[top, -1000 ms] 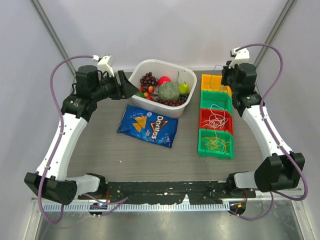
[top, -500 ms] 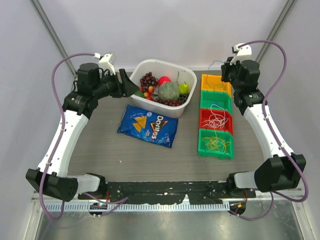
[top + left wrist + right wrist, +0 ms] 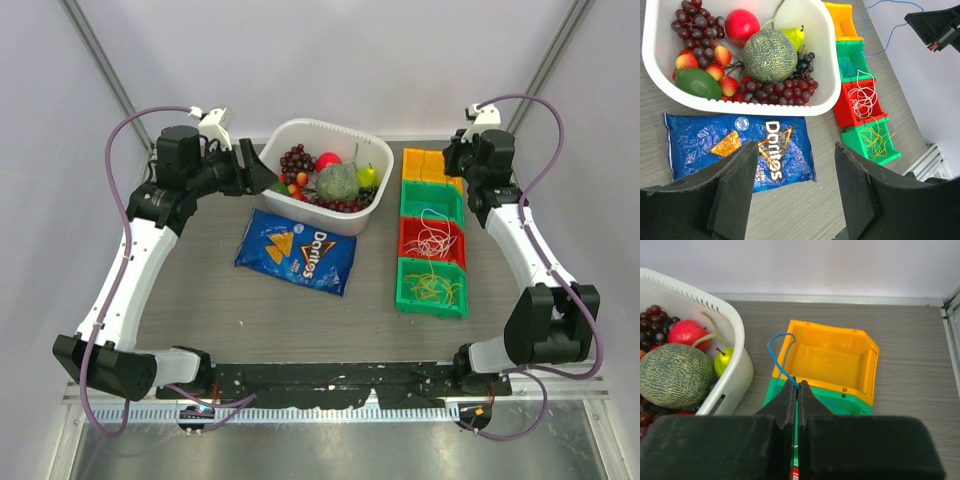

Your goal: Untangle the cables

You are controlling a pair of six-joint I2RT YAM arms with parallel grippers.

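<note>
At about 10 o'clock on the table the left tool (image 3: pixel 796 150) hovers with its jaws spread and nothing between them, just beside the white basket (image 3: pixel 300 128) of fruit, with the chip bag (image 3: pixel 296 250) lying at the basket's 6 o'clock. Along the 3 o'clock side runs a column of bins: the white cable (image 3: pixel 432 241) sits bunched in the red bin (image 3: pixel 405 232), and the yellow cable (image 3: pixel 433 290) in the near green bin (image 3: pixel 403 290). At roughly 2 o'clock the right tool (image 3: pixel 797 386) is clenched on the blue cable (image 3: pixel 776 356), which loops off toward 11 o'clock from the pinch, over the corner of the empty yellow bin (image 3: pixel 865 365). Where its tail ends is hard to tell. The step in hand looks like lowering this blue cable into the far green bin. It is probably best done slowly and downward, watching for a snag on a bin wall. The pinch should hold until the strand is lower over the far green bin, then release it.
</note>
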